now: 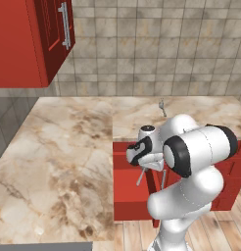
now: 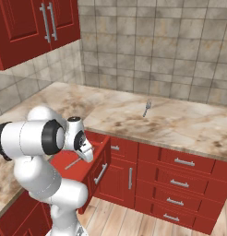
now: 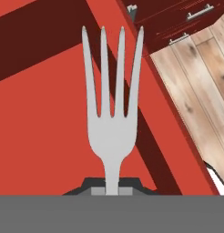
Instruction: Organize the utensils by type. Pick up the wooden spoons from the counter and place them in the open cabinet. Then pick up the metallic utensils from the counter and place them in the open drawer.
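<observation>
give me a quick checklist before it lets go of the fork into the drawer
1. Fork held in the gripper: ok, handle clamped between the shut tips, tines pointing away.
2. Open drawer pulled out: ok, red interior visible under the fork.
3. Fork over the drawer's inside, not its rim: not ok by the hand view, the tines reach across the rim; the wood floor lies off to one side.
4. Height above the drawer floor: cannot tell.
5. Other metal fork awaiting pickup: ok, lying on the counter near the wall.
6. Wooden spoon already in the wall cabinet: cannot tell.
</observation>
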